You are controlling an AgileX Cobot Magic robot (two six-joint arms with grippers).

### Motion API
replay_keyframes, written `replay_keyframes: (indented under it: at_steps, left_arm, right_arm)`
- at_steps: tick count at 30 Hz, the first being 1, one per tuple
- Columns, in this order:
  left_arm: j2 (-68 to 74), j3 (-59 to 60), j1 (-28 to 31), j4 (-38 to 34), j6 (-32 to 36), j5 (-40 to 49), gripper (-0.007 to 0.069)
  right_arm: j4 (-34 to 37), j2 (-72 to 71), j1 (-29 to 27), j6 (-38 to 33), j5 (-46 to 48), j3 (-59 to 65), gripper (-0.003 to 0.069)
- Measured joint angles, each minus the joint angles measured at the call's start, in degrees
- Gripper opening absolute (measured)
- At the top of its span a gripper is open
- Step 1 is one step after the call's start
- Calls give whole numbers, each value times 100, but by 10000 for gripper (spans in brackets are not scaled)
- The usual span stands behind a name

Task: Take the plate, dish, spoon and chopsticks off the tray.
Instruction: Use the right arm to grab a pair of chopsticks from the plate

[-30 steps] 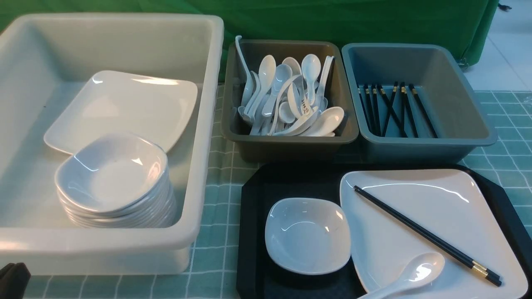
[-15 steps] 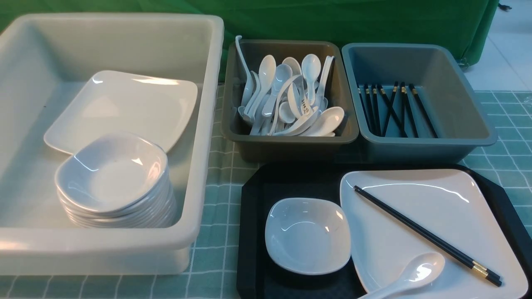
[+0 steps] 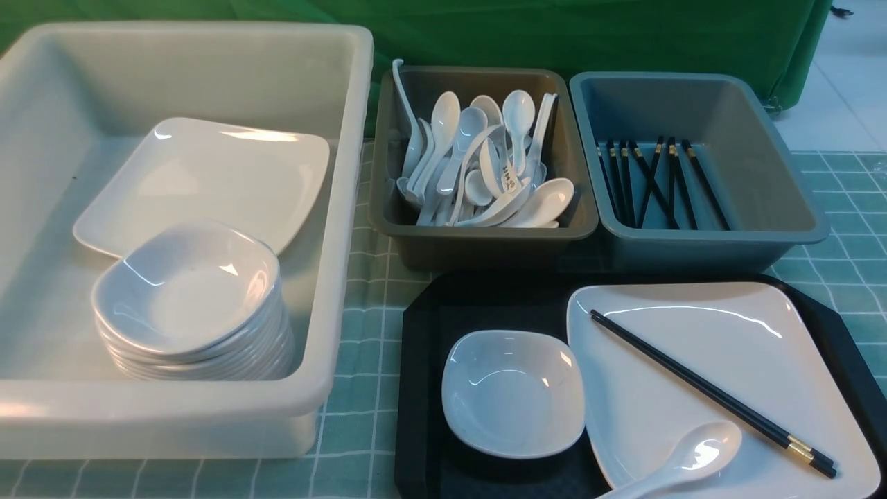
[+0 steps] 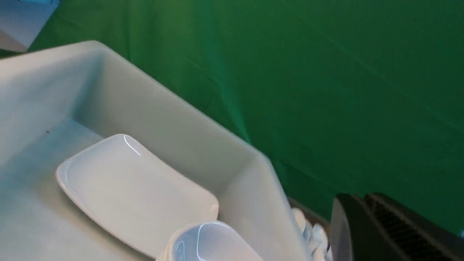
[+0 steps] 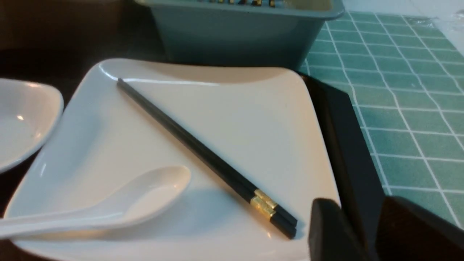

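On the tray point(image 3: 423, 333) at the worktop's point(image 3: 360, 416) near edge, chopsticks point(image 3: 700, 388) and spoon point(image 3: 693, 454) lie atop the plate point(image 3: 693, 326) beside the dish point(image 3: 513, 395) — the empty, part-open right gripper point(image 5: 359, 210) hangs back from the chopsticks' banded ends; left gripper point(image 4: 364, 206) closed.

Front view: wide, forward. Wrist views: close; right shares plate point(image 5: 235, 119), left tub point(image 4: 163, 116).

Plate point(image 3: 727, 333) glossy; tray point(image 3: 416, 360) matt, probably plastic.
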Motion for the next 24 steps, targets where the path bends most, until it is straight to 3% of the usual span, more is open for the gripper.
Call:
replay_keyframes:
  at_steps: [3, 6, 10, 12, 14, 19, 24]
  left_arm:
    - [1027, -875, -532, 43, 856, 1337, 13]
    - [1842, -1394, -1043, 73, 1471, 2129, 13]
    - [2574, -1621, -1495, 124, 1894, 2322, 13]
    - [2875, -1649, -1703, 130, 1981, 2322, 13]
    - [3127, -1652, -2008, 130, 2241, 2316, 13]
    - [3268, -1652, -2544, 130, 2599, 2224, 13]
    - [3033, -1721, -2723, 123, 2721, 2229, 13]
  right_arm:
    - [471, 0, 0, 968, -705, 0, 242]
    - [620, 0, 0, 1825, -1318, 0, 242]
    - [679, 0, 8, 2558, -1618, -12, 234]
    - [686, 125, 126, 2688, -1005, -291, 208]
    - [688, 733, 484, 2110, 84, -1154, 163]
    - [453, 2706, 1291, 622, 2083, -3039, 139]
    - [-679, 5045, 1768, -200, 3815, -4532, 139]
